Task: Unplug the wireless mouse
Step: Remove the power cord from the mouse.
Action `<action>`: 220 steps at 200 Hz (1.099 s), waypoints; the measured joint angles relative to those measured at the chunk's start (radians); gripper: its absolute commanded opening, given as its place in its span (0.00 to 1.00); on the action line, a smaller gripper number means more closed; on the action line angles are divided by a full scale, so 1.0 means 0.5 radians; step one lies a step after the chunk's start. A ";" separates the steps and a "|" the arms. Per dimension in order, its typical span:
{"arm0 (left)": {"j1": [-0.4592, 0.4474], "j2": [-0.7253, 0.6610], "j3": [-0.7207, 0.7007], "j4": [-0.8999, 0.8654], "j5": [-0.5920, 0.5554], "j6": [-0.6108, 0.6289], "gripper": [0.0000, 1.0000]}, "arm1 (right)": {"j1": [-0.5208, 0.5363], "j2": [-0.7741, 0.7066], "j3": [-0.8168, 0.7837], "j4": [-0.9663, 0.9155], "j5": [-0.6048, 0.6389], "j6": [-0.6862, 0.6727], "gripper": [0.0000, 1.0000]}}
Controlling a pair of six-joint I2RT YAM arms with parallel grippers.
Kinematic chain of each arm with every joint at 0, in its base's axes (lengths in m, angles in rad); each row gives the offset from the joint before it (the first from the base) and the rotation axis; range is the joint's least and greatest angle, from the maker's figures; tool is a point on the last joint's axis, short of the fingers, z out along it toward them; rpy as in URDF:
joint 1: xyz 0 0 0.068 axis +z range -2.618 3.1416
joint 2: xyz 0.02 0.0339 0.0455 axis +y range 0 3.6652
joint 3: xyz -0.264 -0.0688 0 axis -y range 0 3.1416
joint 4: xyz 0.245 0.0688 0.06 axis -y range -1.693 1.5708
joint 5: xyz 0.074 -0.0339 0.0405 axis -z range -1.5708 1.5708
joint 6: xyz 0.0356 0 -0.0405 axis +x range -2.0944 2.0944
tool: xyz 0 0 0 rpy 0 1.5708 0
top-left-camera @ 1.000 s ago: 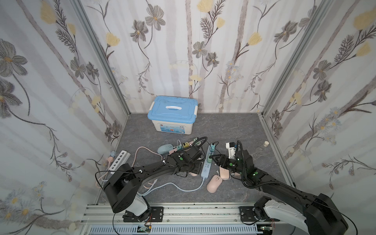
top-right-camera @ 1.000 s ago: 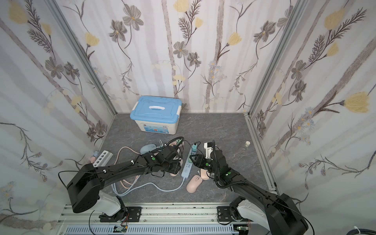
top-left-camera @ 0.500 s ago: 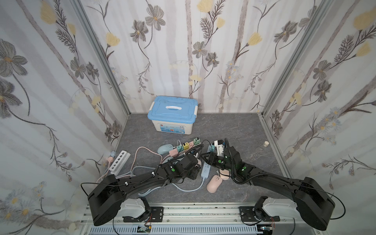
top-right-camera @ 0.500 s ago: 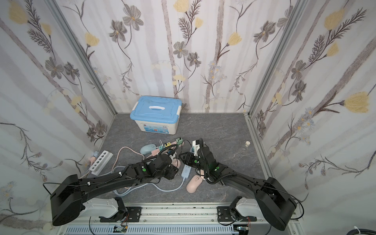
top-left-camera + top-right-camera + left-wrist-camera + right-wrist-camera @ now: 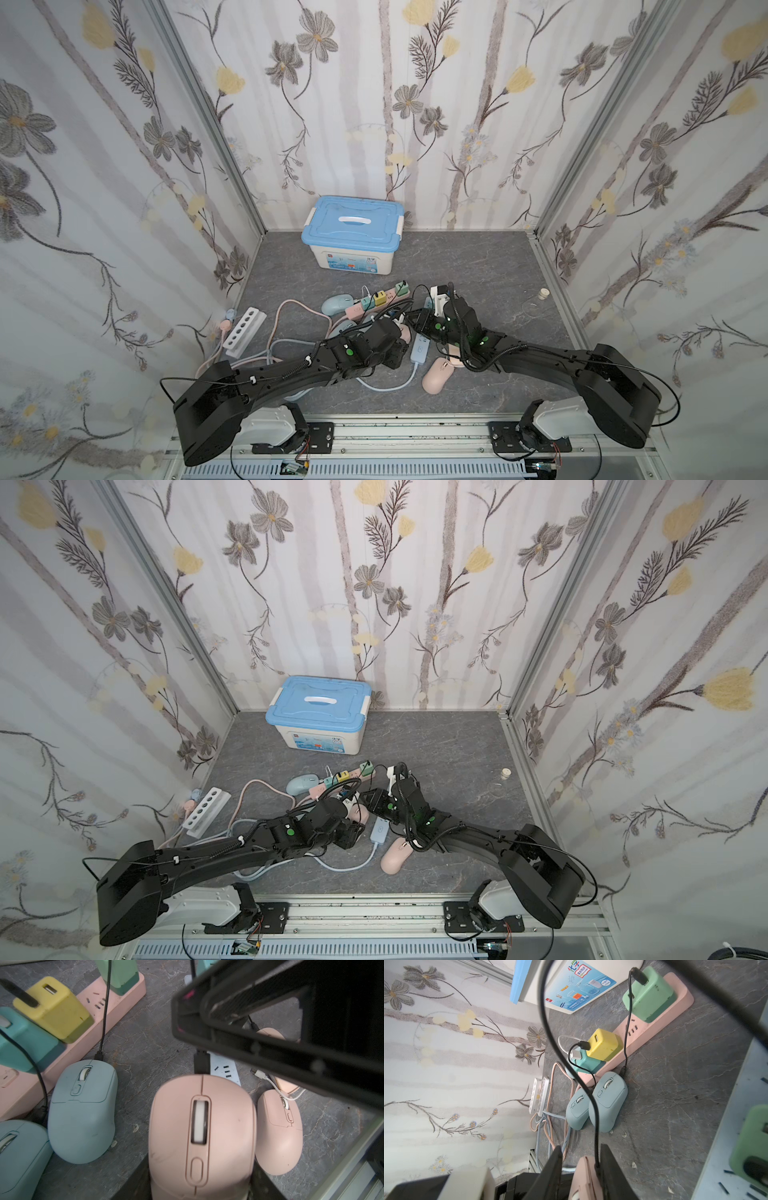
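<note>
Reaching in low from the near rail, both arms meet over the middle of the grey surface [image 5: 478,270]. Nearest the rail lies a spare pink mouse [image 5: 436,376], loose, just beside a pale blue power strip [image 5: 420,348]. Just past these the left hand [image 5: 200,1165] clamps the pink wireless mouse [image 5: 172,1126] by its two flanks, nose pointing away from the rail; whether its belly touches the surface I cannot tell. A black plug [image 5: 201,1061] sits in that nose, and the right hand [image 5: 581,1152] is at it from the right, jaws narrow and straddling nose and plug. One finger [image 5: 609,1167] lies against the black cable [image 5: 593,1105], while the other finger [image 5: 552,1167] stands a little apart from the mouse's side, so the grip is not closed. Beyond them two blue mice [image 5: 609,1103] rest side by side, touching, the one nearer the held mouse with a thin black lead in its front. Farther on runs a pink power strip [image 5: 650,1028] carrying a teal charger [image 5: 583,1064], a yellow charger [image 5: 604,1045] and a green charger [image 5: 648,993]. Off to the left a white socket strip [image 5: 245,332] lies by the wall, and against the back wall stands a blue-lidded box [image 5: 353,232].
</note>
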 measured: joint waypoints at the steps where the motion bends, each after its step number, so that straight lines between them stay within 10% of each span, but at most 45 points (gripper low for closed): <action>1: 0.000 0.000 0.000 0.000 0.000 0.000 0.00 | 0.000 0.001 0.000 0.001 0.000 0.001 0.29; 133: -0.004 -0.001 0.001 0.015 -0.031 0.000 0.00 | 0.032 0.000 -0.056 0.018 0.072 0.086 0.35; 220: -0.004 -0.002 0.005 0.017 -0.031 0.000 0.00 | 0.034 0.043 -0.064 0.093 0.082 0.130 0.19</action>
